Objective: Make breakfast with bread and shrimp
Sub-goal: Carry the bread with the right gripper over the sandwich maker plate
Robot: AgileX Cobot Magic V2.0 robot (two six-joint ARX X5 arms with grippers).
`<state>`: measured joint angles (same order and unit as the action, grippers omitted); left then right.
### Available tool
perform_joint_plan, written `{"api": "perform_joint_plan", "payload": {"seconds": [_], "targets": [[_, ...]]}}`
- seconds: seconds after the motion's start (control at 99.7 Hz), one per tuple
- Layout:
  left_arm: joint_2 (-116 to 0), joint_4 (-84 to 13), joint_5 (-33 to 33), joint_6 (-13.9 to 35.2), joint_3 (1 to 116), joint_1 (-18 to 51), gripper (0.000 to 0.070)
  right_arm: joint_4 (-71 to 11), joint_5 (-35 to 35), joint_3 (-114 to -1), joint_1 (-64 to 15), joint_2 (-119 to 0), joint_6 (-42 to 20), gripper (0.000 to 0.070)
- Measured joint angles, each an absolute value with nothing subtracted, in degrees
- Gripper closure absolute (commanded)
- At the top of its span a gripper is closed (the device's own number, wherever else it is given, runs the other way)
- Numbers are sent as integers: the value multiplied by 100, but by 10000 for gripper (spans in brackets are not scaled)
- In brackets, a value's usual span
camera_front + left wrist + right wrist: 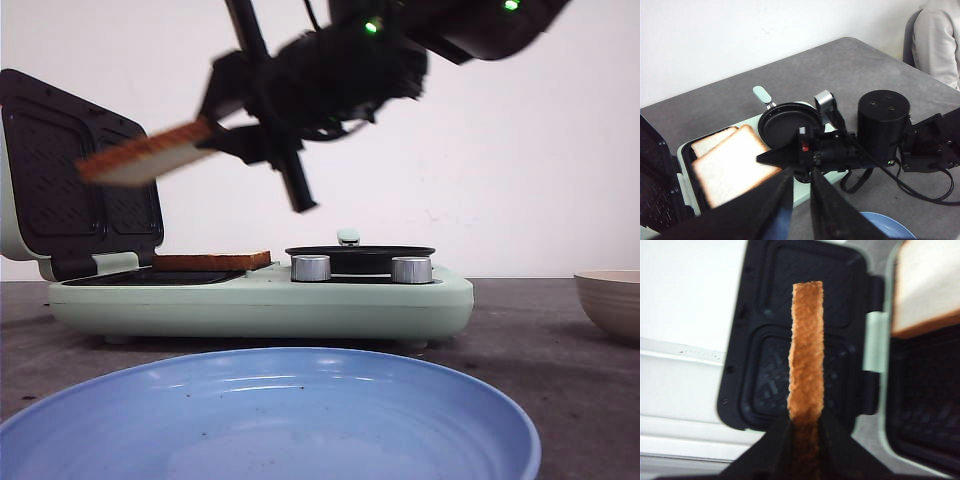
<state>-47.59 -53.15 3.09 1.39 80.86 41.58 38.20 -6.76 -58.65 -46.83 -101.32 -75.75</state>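
done: we see one bread slice (211,261) lying in the sandwich maker (260,295) tray | now: right pincer (215,135) clenched on second bread slice (140,155), held tilted above the tray, lid (75,175) open | left pincer (800,200) empty, jaws parted | left: we judge shrimp, none visible, and plating on blue plate (270,420) remain

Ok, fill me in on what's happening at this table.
The right gripper holds a bread slice by its edge, in the air above the open sandwich maker. A second slice already lies on the maker's lower plate. The left gripper hangs above, holding nothing. A blue plate waits in front.
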Motion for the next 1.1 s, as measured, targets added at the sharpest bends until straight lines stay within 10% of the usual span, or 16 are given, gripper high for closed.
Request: {"api": "perform_joint_plan", "payload": {"seconds": [1.104], "targets": [[-4718, -5317, 305, 139, 8086, 4362, 689, 2467, -36, -6027, -4866, -10228, -9297, 698]]}}
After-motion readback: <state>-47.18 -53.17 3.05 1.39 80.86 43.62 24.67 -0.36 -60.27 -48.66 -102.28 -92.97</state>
